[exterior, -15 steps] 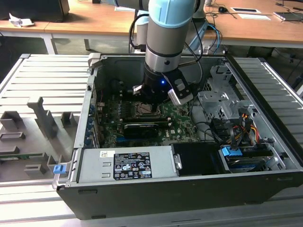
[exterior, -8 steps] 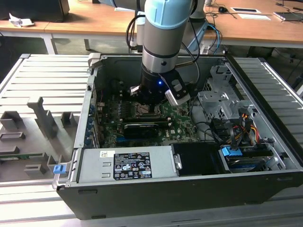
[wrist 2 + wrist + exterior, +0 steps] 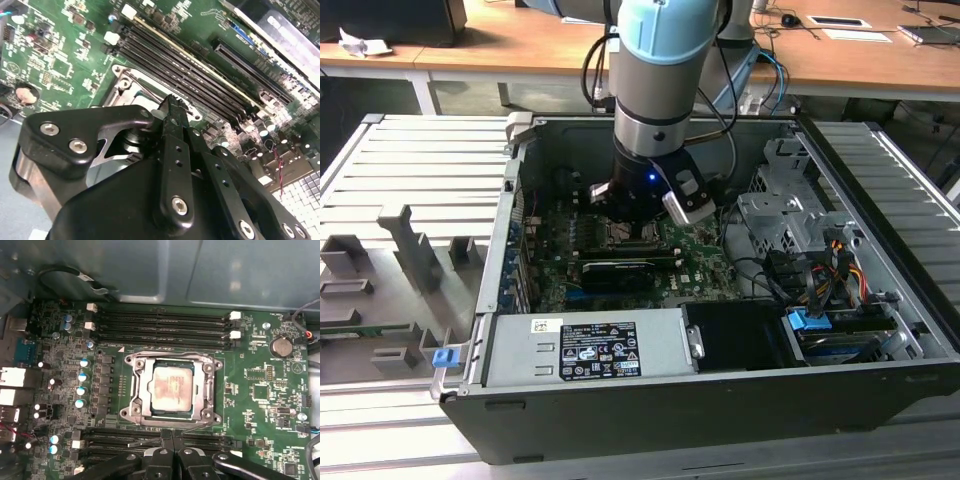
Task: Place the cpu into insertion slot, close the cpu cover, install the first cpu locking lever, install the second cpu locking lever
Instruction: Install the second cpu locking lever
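The cpu (image 3: 172, 389) is seated in the slot (image 3: 135, 412) under the closed cover (image 3: 148, 390) — the fingers (image 3: 172, 447) (clenched, empty) are poised just beside the slot.

A white label (image 3: 544, 325) and a larger black-and-white label (image 3: 599, 350) sat on the grey power-supply housing (image 3: 520, 350) in the exterior view, their print too small to make out. White silkscreen marks dotted the green circuit board (image 3: 260, 370) in both wrist views, none legible.
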